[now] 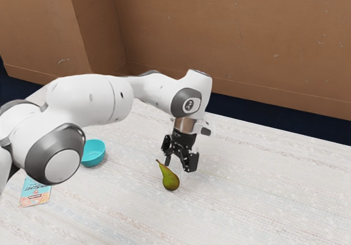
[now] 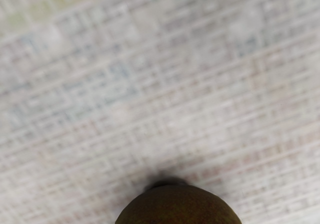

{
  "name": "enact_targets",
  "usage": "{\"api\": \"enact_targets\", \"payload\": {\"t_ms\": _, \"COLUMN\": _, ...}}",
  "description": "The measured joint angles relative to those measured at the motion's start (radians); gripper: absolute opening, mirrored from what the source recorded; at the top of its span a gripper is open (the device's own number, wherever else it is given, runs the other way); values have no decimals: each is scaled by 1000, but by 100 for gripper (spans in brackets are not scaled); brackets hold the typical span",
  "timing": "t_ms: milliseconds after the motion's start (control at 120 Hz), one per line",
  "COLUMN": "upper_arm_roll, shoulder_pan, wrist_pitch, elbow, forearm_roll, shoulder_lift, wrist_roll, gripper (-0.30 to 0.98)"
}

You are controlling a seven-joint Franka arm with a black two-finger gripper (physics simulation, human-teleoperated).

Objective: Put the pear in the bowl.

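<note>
Pear [image 1: 170, 181] just below hand [image 1: 179, 166] w/ fingers [image 1: 191, 162] apart.

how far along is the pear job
Done: the gripper has reached the pear, fingers apart. In hand: nothing gripped yet. Left: close on the pear, lift it, carry it over to the turquoise bowl and set it inside.

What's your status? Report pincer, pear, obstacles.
Pincer open, close by pear. Pear not yet in bowl. Box near bowl, off the direct route.
</note>
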Motion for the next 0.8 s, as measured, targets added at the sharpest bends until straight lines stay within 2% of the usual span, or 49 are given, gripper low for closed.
{"api": "enact_targets", "payload": {"t_ms": 800, "upper_arm_roll": -2, "shoulder_pan": -10, "wrist_pitch": -15, "elbow": -34, "forearm_roll": -9, "shoulder_lift": 16, "wrist_roll": 24, "gripper": 69}}
